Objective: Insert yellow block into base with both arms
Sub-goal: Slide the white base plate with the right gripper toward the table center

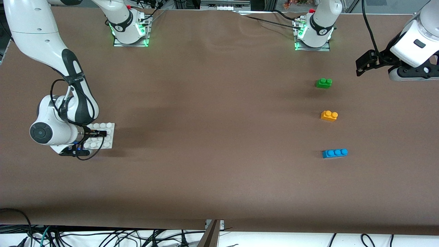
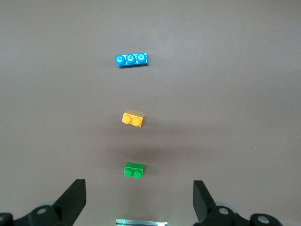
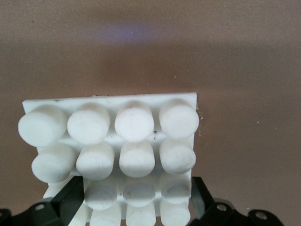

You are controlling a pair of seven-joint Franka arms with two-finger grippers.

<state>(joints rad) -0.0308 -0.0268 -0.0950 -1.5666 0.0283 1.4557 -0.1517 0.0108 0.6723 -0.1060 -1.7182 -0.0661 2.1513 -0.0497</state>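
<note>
The yellow block [image 1: 329, 115] lies on the table toward the left arm's end, between a green brick and a blue brick; it also shows in the left wrist view [image 2: 133, 119]. The white studded base [image 1: 104, 132] lies flat toward the right arm's end. My right gripper [image 1: 97, 134] is low at the base, open, with one finger over the base's left studs and the other at its right edge in the right wrist view [image 3: 136, 203]. My left gripper [image 1: 364, 64] is open and empty, up in the air beside the bricks [image 2: 138, 202].
A green two-stud brick [image 1: 323, 83] lies farther from the front camera than the yellow block, and a blue three-stud brick [image 1: 335, 153] lies nearer. The brown table mat stretches between base and bricks. The arm bases [image 1: 130, 31] stand along the back edge.
</note>
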